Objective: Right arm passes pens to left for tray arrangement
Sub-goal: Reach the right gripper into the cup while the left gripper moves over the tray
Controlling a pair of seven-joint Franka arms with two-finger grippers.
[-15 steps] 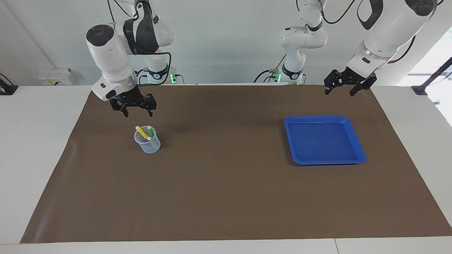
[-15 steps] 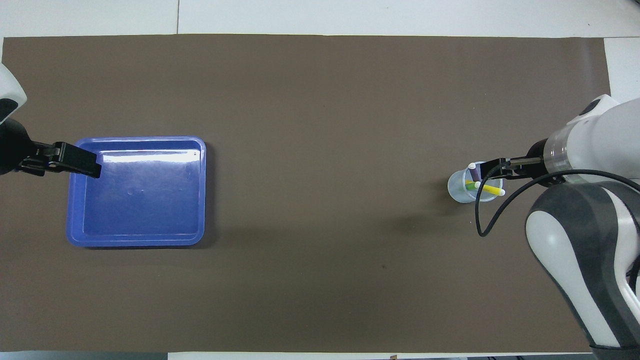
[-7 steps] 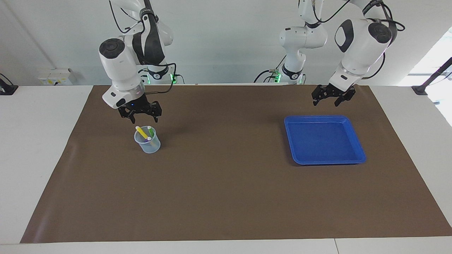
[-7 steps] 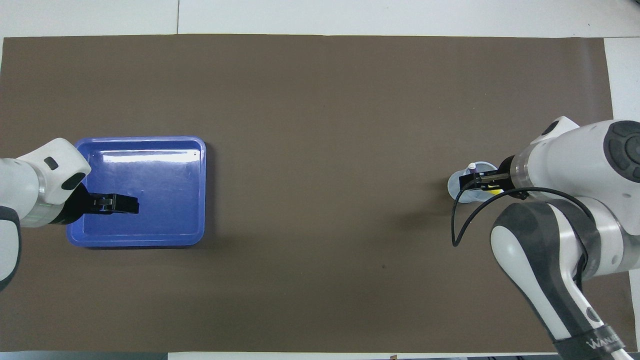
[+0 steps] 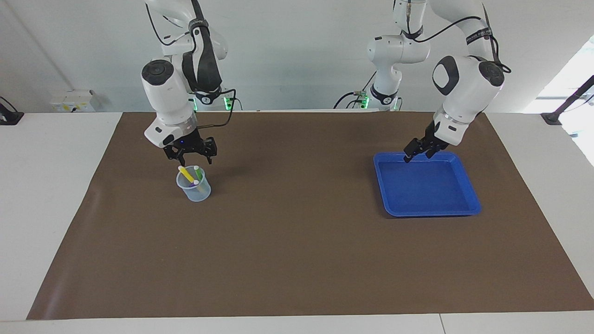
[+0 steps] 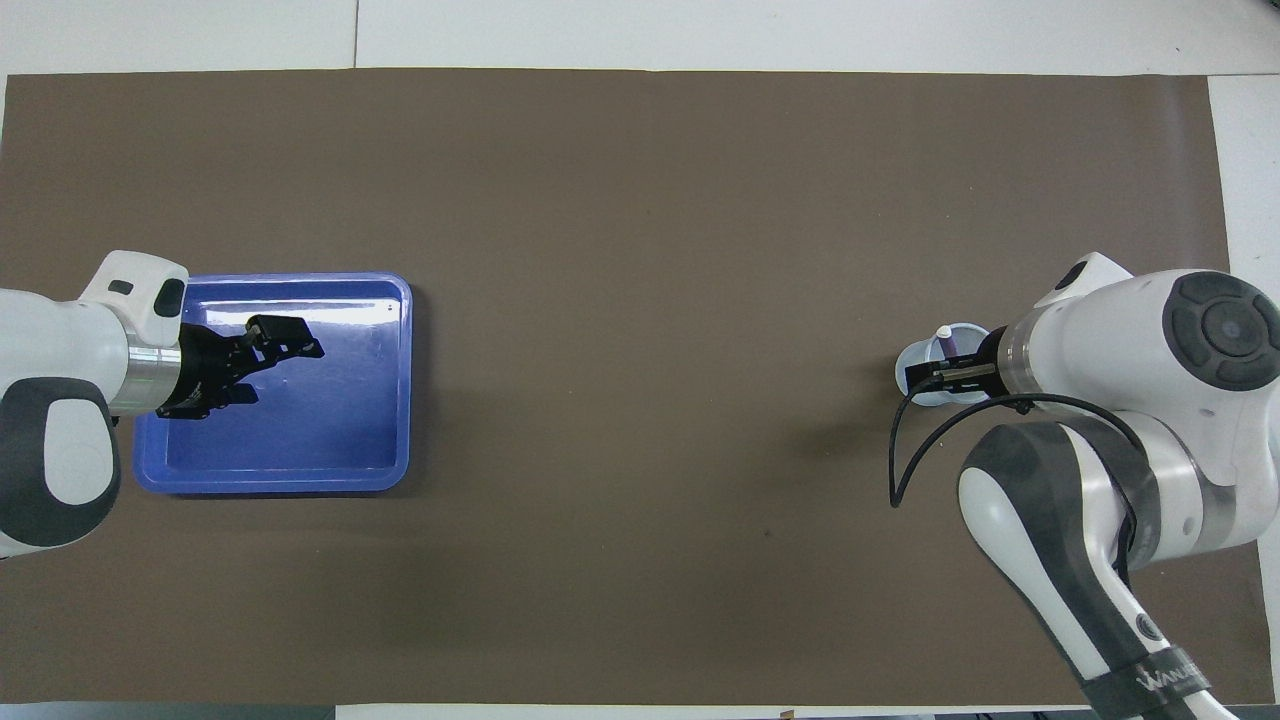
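Observation:
A small translucent cup (image 5: pixel 195 189) holds the pens: the yellow pen (image 5: pixel 186 174) and the green pen (image 5: pixel 199 173) lean out of it, and the purple pen (image 6: pixel 945 343) shows from above. My right gripper (image 5: pixel 196 160) hangs open just above the pen tips and touches none of them. The blue tray (image 5: pixel 469 185) lies empty toward the left arm's end of the table. My left gripper (image 5: pixel 418 157) is open and well above the middle of the tray. From above, the left gripper (image 6: pixel 280 368) covers part of the tray (image 6: pixel 270 484).
A brown mat (image 5: pixel 297 241) covers most of the white table. The right arm's black cable (image 6: pixel 900 450) loops down beside the cup (image 6: pixel 915 362).
The right gripper has come down closer to the cup and its jaws have narrowed slightly. The left arm has swung down from the mat's edge to well above the tray.

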